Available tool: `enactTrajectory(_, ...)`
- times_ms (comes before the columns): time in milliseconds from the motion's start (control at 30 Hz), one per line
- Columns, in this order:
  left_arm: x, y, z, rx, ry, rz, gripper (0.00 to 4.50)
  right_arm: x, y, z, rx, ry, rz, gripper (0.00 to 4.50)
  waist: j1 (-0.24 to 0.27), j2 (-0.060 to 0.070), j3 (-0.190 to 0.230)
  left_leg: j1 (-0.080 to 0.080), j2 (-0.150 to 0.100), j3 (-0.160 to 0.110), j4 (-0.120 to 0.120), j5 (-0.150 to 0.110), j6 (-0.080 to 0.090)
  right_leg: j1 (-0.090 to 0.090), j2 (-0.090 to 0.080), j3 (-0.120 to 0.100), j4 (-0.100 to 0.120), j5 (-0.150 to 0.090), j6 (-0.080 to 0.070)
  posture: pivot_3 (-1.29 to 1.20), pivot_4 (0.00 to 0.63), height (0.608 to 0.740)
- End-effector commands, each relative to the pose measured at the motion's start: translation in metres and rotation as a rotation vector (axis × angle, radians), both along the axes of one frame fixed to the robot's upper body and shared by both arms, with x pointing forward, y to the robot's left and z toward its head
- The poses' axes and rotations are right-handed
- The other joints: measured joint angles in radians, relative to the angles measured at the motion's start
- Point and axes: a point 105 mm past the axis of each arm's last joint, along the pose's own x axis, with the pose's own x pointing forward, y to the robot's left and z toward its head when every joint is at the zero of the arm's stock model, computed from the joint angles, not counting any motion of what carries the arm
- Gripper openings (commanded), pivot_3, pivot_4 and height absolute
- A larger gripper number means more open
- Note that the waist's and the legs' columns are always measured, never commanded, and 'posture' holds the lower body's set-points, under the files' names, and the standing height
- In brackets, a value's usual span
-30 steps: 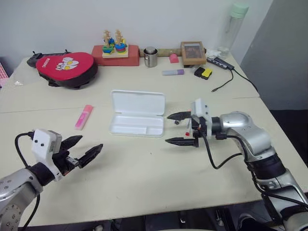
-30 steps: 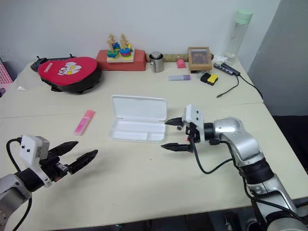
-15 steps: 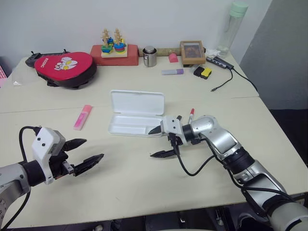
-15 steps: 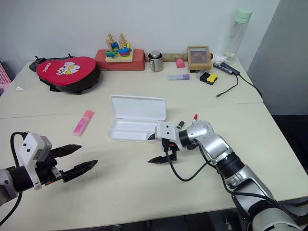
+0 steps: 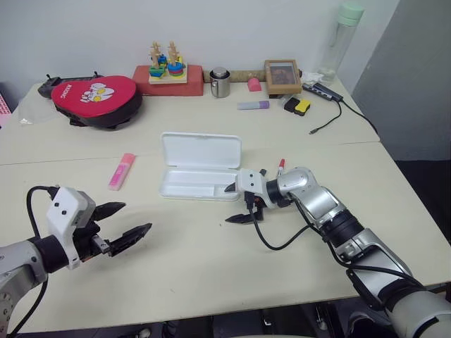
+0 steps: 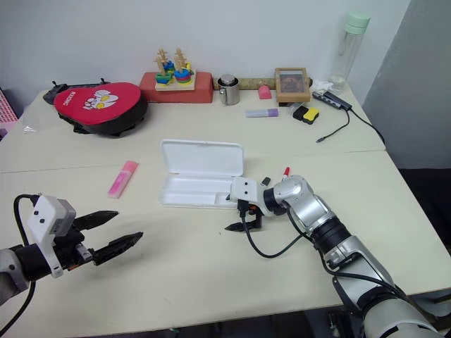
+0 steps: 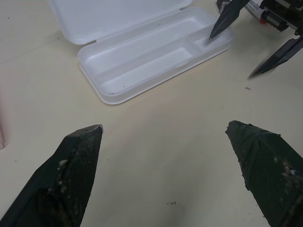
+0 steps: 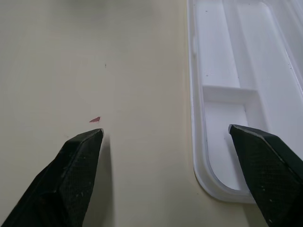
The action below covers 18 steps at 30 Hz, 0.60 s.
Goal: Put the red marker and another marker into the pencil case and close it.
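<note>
The pencil case is plain white. The highlighter is bright pink. The pouch is red with cartoon print.

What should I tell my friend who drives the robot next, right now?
Left gripper: open, empty, hovering over the table, nearer than the case and to its left.
Right gripper: open, empty, at the right end of the pencil case, one finger over the tray, the other over the table.
Pencil case: lid open, tray empty.
Red marker: outside the case, its red end showing just behind the right gripper.
Pink highlighter: on the table, left of the case.
Done: case is open.
Left: both markers in, lid shut.
</note>
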Motion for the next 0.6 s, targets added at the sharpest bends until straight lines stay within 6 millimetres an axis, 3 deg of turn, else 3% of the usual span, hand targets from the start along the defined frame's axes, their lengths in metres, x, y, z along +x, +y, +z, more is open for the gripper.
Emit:
enactTrajectory(33, 0.0006, -0.0035, 0.0047, 0.025, -0.038, -0.014, 4.50, -0.0048, -0.0020, -0.0023, -0.034, -0.013, 0.032, 3.54, 0.000, 0.000, 0.000, 0.000, 0.000, 0.000, 0.000, 0.000, 0.000, 0.000, 0.000, 0.000, 0.000, 0.000, 0.000, 0.00, 0.150, 0.740)
enactTrajectory(500, 0.0052, -0.0086, 0.0056, -0.030, -0.072, 0.019, 4.50, -0.0052, 0.0022, 0.0011, -0.042, -0.028, 0.035, 0.14, 0.000, 0.000, 0.000, 0.000, 0.000, 0.000, 0.000, 0.000, 0.000, 0.000, 0.000, 0.000, 0.000, 0.000, 0.000, 0.00, 0.150, 0.740)
enactTrajectory(600, 0.0035, -0.0097, 0.0033, -0.026, -0.066, 0.018, 4.50, -0.0071, 0.0024, 0.0001, -0.047, -0.023, 0.042, 0.01, 0.000, -0.001, 0.000, 0.000, 0.000, -0.001, 0.000, 0.000, 0.000, 0.000, 0.000, 0.000, 0.000, 0.000, 0.000, 0.00, 0.150, 0.740)
